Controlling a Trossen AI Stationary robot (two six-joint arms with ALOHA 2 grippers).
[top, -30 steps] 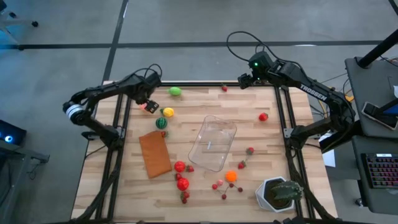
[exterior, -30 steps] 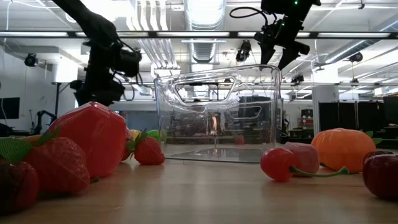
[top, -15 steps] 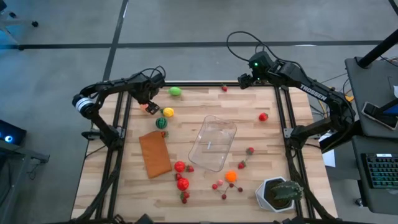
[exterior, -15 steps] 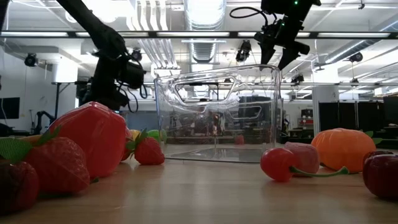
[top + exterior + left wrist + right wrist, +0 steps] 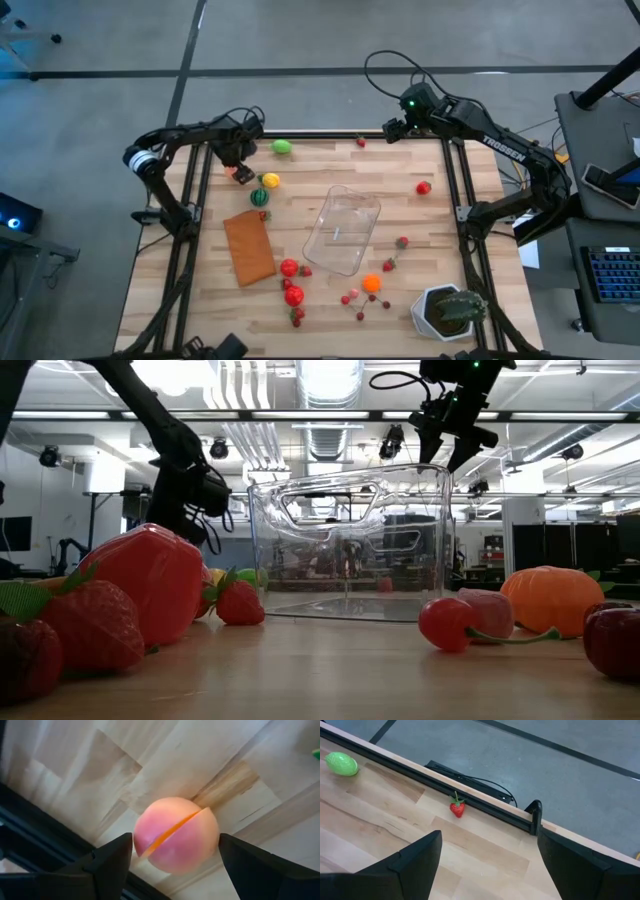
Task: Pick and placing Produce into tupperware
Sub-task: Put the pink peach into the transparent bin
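A pink peach-like piece of produce point(image 5: 175, 842) lies on the wood near the table's far left corner point(image 5: 241, 174). My left gripper point(image 5: 238, 163) points down over it, open, with one finger on each side of the fruit; I see no touch. My right gripper point(image 5: 390, 130) hangs open, high over the far edge, with nothing between its fingers point(image 5: 490, 850). The clear tupperware point(image 5: 343, 230) stands mid-table with no fruit in it. More produce is scattered about: a green fruit point(image 5: 283, 147), a yellow one point(image 5: 270, 181), a strawberry point(image 5: 457, 808), and red ones point(image 5: 291, 282).
A flat brown-orange rectangle point(image 5: 249, 247) lies left of the tupperware. A plant in a white pot point(image 5: 450, 312) stands at the near right corner. The dark frame rail point(image 5: 45, 835) runs close beside the pink fruit. Cherries and an orange fruit point(image 5: 372, 283) lie near the front.
My left gripper has sunk toward the pink fruit, shifting a little toward the table's right, and has rolled about its own pointing line. Its fingers stay as wide apart as before. The fruit has not moved.
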